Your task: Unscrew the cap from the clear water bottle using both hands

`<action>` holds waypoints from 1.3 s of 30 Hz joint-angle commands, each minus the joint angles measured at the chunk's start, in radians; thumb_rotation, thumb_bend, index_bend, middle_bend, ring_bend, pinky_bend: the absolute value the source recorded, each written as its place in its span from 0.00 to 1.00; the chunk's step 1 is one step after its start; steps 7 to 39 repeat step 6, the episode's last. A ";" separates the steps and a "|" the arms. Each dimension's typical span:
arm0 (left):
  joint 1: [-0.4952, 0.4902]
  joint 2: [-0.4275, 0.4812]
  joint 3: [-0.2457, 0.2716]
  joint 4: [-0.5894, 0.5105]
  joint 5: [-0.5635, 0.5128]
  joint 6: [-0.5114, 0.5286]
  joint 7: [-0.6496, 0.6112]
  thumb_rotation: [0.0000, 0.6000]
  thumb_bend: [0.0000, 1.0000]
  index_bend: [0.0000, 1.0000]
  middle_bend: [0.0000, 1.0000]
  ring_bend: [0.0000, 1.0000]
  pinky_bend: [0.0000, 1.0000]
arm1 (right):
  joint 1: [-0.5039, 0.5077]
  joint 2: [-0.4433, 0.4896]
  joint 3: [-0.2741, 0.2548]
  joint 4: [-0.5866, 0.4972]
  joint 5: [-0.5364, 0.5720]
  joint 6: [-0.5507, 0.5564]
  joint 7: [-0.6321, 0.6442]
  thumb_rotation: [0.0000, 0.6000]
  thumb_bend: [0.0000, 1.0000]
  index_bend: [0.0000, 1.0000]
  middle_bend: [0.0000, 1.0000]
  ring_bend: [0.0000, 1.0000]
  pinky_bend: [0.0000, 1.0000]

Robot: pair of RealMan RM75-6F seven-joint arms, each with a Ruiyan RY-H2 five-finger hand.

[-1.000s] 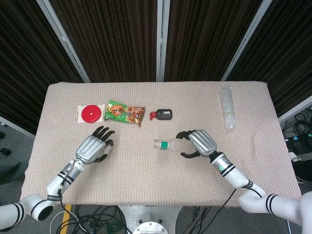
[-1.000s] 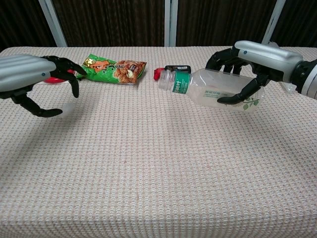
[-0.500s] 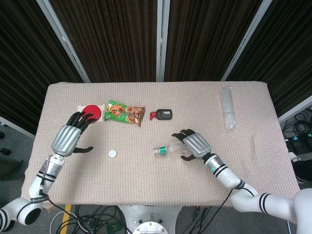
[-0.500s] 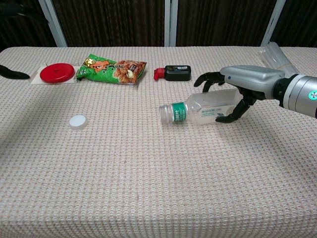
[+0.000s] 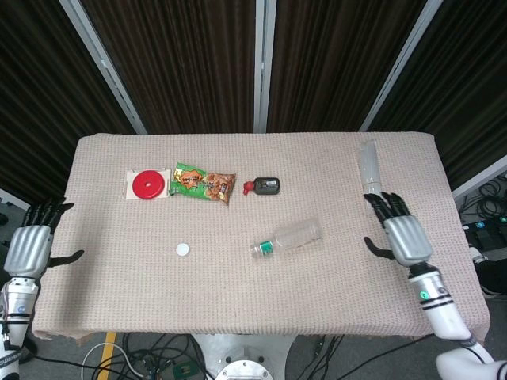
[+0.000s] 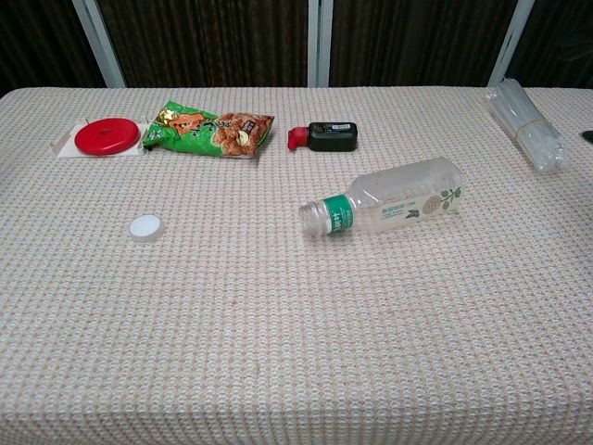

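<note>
The clear water bottle (image 5: pixel 287 238) (image 6: pixel 386 207) lies on its side near the table's middle, its uncapped neck pointing left, green label by the neck. Its white cap (image 5: pixel 183 249) (image 6: pixel 145 226) rests flat on the cloth well to the left of it. My left hand (image 5: pixel 30 246) hovers off the table's left edge, fingers spread, holding nothing. Over the table's right edge is my right hand (image 5: pixel 400 233), fingers apart and empty, well clear of the bottle. The chest view shows neither hand properly.
At the back left are a red disc (image 5: pixel 148 184) (image 6: pixel 107 136) on a white card and a green snack bag (image 5: pixel 203 183) (image 6: pixel 208 128). A small black and red device (image 5: pixel 264 187) (image 6: pixel 325 136) sits behind the bottle. A clear plastic sleeve (image 5: pixel 369 174) (image 6: pixel 527 125) lies far right.
My right hand let go of the bottle and drew back to the right edge. The left hand pulled away past the left edge. The bottle now lies free, tilted slightly.
</note>
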 commanded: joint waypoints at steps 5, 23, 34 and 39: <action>0.087 -0.009 0.031 -0.030 0.011 0.096 0.080 1.00 0.06 0.16 0.09 0.00 0.00 | -0.204 0.112 -0.074 -0.082 -0.031 0.188 0.027 1.00 0.29 0.00 0.11 0.00 0.01; 0.093 -0.011 0.030 -0.037 0.015 0.106 0.086 1.00 0.06 0.16 0.09 0.00 0.00 | -0.213 0.113 -0.073 -0.082 -0.039 0.200 0.028 1.00 0.29 0.00 0.11 0.00 0.01; 0.093 -0.011 0.030 -0.037 0.015 0.106 0.086 1.00 0.06 0.16 0.09 0.00 0.00 | -0.213 0.113 -0.073 -0.082 -0.039 0.200 0.028 1.00 0.29 0.00 0.11 0.00 0.01; 0.093 -0.011 0.030 -0.037 0.015 0.106 0.086 1.00 0.06 0.16 0.09 0.00 0.00 | -0.213 0.113 -0.073 -0.082 -0.039 0.200 0.028 1.00 0.29 0.00 0.11 0.00 0.01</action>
